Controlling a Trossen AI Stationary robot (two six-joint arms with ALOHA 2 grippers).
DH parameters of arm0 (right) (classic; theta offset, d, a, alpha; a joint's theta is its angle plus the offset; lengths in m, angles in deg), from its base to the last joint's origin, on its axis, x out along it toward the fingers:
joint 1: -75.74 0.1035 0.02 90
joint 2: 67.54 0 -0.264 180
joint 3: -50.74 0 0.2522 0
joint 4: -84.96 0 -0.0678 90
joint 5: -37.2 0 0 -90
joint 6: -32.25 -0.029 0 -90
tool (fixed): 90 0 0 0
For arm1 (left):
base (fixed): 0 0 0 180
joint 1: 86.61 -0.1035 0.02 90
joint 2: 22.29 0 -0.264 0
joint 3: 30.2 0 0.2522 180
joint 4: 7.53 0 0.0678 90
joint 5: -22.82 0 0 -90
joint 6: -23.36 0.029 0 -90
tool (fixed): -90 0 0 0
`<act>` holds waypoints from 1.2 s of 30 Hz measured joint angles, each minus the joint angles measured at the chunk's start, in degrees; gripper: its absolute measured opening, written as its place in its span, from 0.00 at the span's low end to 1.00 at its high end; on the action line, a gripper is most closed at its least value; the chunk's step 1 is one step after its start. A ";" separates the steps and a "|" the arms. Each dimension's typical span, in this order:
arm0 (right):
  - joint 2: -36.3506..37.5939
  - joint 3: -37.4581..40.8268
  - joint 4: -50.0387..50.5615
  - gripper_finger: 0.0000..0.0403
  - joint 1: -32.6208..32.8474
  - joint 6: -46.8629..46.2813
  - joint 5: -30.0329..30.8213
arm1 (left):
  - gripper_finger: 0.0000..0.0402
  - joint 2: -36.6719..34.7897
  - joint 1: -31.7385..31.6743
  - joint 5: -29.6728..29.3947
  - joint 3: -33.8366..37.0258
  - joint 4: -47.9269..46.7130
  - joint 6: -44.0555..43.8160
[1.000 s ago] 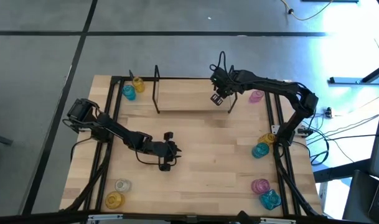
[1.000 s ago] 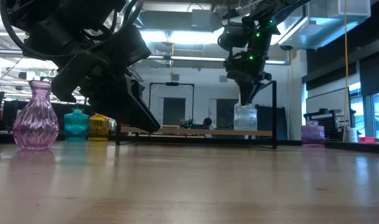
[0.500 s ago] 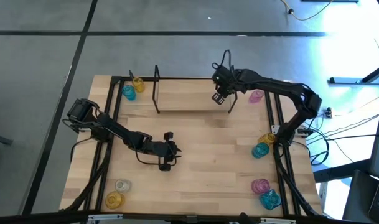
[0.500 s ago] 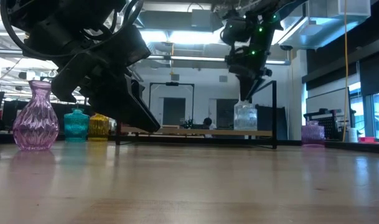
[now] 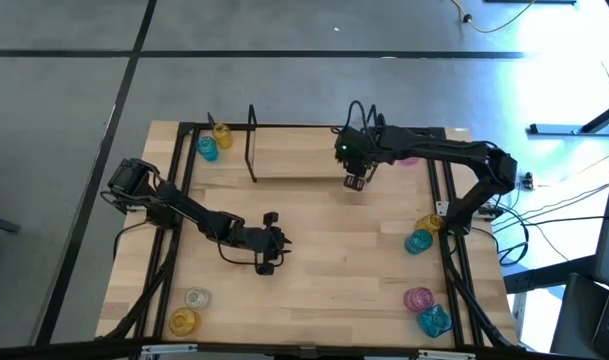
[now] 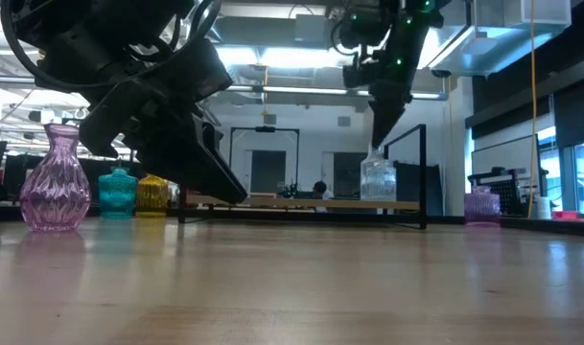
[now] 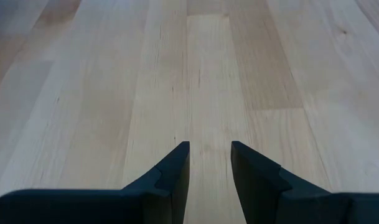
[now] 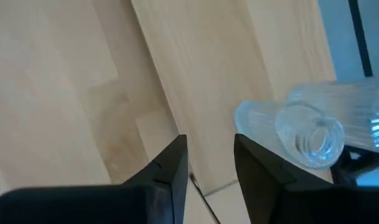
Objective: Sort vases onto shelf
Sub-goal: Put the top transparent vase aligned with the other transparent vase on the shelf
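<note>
Currently one clear vase is standing on the shelf; the right gripper is hovering nearby, jaws slightly parted and empty. Several coloured vases are waiting on the desk.

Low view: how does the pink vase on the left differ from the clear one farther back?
The pink vase is tinted; the clear vase has no colour. The pink vase stands on the tabletop, the clear vase on the shelf. The pink vase has a round belly and a slim flared neck; the clear vase is straighter-sided. The right gripper hangs just above the clear vase; the left arm is over the pink vase. Both are upright ribbed glass.
</note>
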 joint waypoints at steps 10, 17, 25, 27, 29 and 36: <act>-6.20 0.00 0.32 0.29 -0.13 2.15 4.39 | 0.27 0.00 0.00 0.00 0.00 0.02 0.16; -7.24 0.02 -0.37 0.29 -0.13 2.20 9.40 | 0.27 0.00 0.00 -0.01 0.00 0.00 0.16; -7.24 0.02 -2.74 0.29 -1.00 3.48 11.29 | 0.27 0.00 0.00 0.00 0.00 0.00 0.15; -7.24 0.02 -3.50 0.29 -1.36 3.49 11.51 | 0.27 0.00 0.00 0.00 0.00 -0.02 0.14; -7.24 0.02 -3.94 0.29 -1.90 3.70 11.57 | 0.27 0.00 0.00 0.00 0.00 -0.02 0.14; -7.24 0.02 -4.16 0.29 -2.35 4.08 10.25 | 0.27 0.00 0.00 0.00 0.00 -0.03 0.14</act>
